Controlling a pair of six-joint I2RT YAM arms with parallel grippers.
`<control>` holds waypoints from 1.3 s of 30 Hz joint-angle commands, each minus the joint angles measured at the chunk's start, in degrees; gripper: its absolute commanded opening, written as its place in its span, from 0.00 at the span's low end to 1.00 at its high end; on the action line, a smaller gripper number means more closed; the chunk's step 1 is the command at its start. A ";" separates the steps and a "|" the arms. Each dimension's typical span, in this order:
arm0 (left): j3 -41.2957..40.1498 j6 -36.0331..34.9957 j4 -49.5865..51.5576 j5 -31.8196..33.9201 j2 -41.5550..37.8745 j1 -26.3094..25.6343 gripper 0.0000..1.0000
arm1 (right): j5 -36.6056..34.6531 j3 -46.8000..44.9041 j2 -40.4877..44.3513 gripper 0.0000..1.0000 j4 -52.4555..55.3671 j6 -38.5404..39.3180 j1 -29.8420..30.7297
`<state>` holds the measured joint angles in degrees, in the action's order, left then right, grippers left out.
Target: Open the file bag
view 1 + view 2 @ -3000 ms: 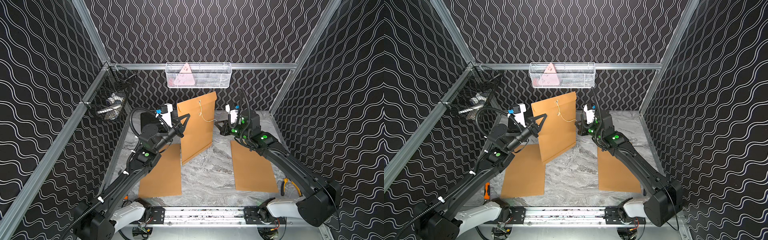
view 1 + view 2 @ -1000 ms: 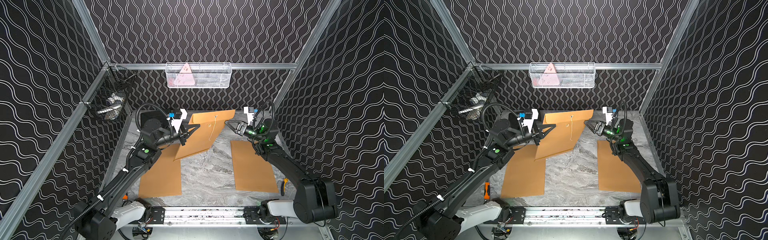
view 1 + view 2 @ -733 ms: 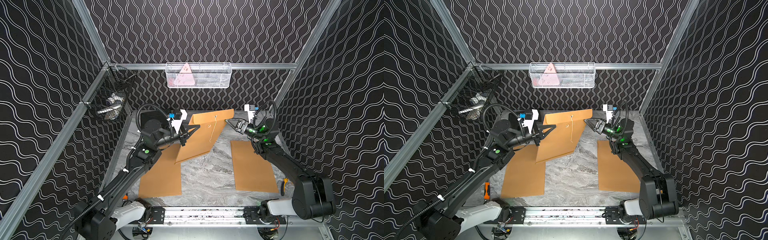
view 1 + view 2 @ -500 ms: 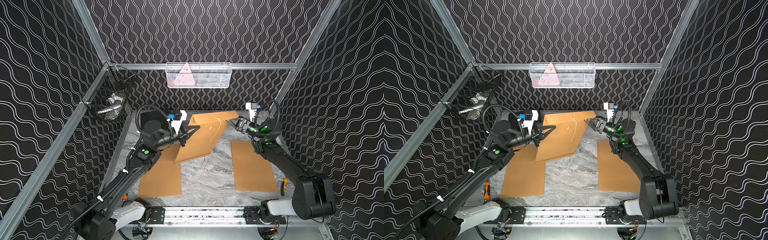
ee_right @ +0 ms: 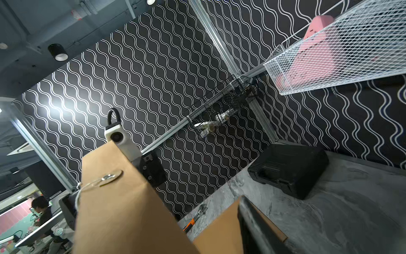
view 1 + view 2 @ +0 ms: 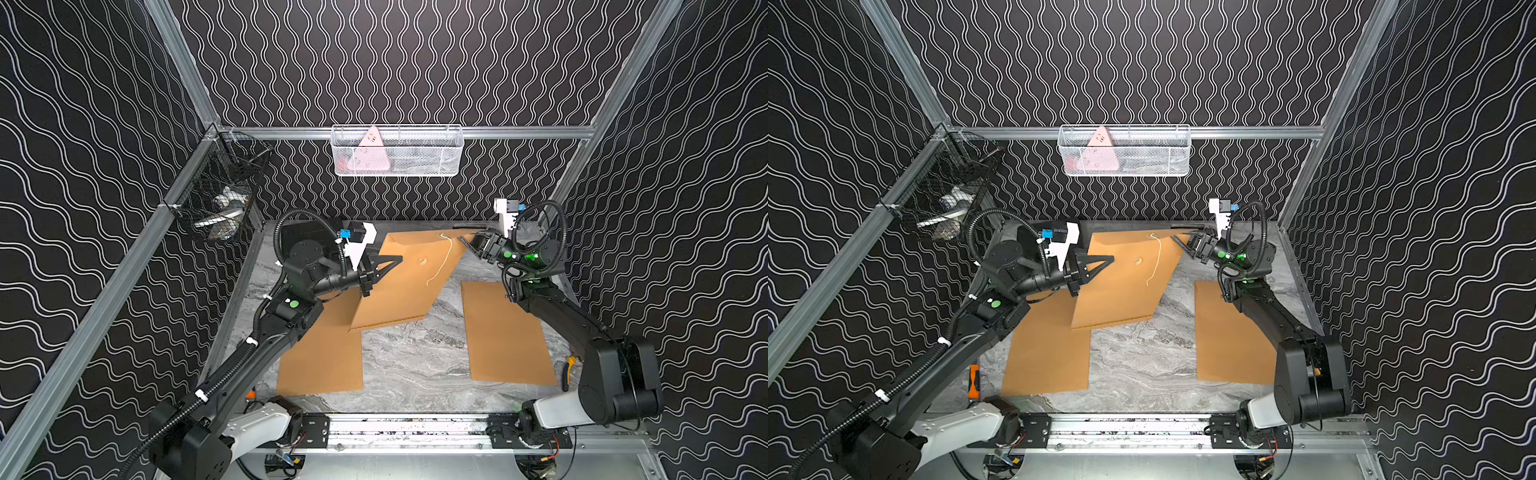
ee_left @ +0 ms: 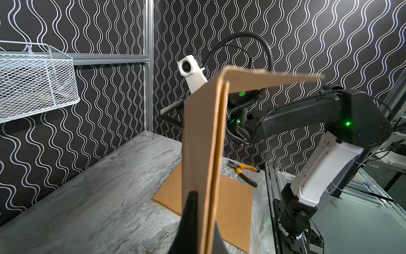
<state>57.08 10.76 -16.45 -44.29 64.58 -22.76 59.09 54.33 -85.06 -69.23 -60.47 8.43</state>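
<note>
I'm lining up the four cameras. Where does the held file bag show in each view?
Top view: bag mid-table, raised between the arms.
Top view: bag likewise raised mid-table.
Left wrist: bag close up, edge-on, flap bent over.
Right wrist: bag in the foreground, string button showing.
Shared landmark: white basket on the back rail.

Marbled tabletop (image 6: 407, 365) carries two flat envelopes (image 6: 320, 353) (image 6: 505, 332), a black case (image 5: 290, 171), pliers (image 7: 242, 170).
</note>
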 commanded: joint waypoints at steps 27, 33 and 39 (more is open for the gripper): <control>-2.56 5.61 -9.57 1.18 2.10 -0.02 0.00 | 5.76 2.98 0.44 0.56 -3.42 -4.72 -0.69; -3.79 6.89 -11.39 1.17 1.96 -0.04 0.00 | 6.25 3.74 3.10 0.56 5.52 1.28 -0.69; -4.61 8.35 -13.84 0.79 2.04 -0.06 0.00 | 6.45 4.55 6.79 0.56 16.58 9.60 -0.60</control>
<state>52.51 18.00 -26.11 -43.20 66.61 -22.79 64.58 58.15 -79.59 -59.57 -56.97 7.77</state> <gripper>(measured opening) 0.050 0.559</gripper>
